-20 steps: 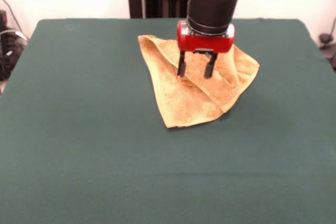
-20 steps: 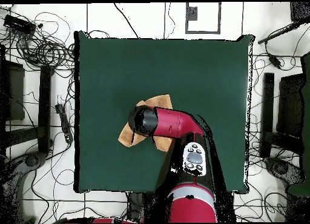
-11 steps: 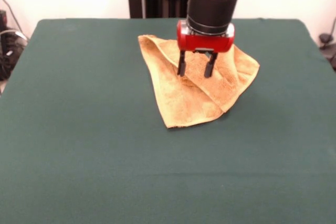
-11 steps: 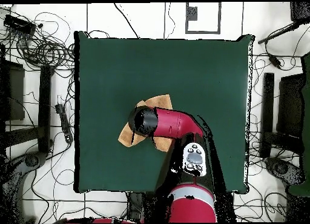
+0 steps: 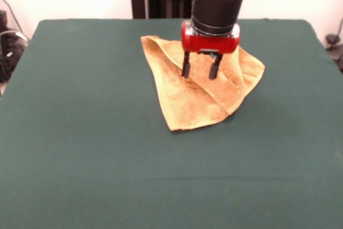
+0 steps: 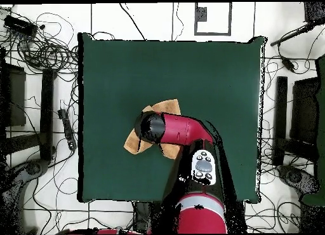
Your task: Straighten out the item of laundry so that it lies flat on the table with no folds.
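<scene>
A: Starting from the near edge, what's on the counter (image 5: 80,159)?

B: Bare green cloth up front. Past the middle lies the towel (image 5: 187,103), folded over itself into a rough triangle, its point toward the near side and a doubled flap along one side.

A: So the job isn't done?

B: I'd say hardly begun. The fold is plainly there; it has yet to be opened and spread flat.

A: And the pincer (image 5: 200,72)?

B: Right over the towel's farther half, fingers apart, tips down at the cloth or just touching it. Nothing is clamped between them. From overhead the arm (image 6: 181,129) hides most of the towel.
</scene>
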Tool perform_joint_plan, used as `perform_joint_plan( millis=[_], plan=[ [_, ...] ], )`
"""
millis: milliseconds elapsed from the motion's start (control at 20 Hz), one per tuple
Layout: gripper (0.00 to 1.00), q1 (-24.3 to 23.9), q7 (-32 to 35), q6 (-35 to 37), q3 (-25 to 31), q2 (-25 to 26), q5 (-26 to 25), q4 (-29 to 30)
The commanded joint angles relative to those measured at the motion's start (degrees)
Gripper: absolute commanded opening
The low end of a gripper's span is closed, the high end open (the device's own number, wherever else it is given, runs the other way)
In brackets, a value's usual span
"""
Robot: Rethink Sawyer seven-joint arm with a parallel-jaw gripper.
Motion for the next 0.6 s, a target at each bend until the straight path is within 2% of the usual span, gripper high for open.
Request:
perform_joint_plan(
  millis=[50,600],
  plan=[
    [1.0,2.4,13.2,-0.9,3.7,1.0,2.5,5.0],
    [1.0,3.3,16.5,-10.5,4.7,-3.1,2.3,20.0]
  ],
)
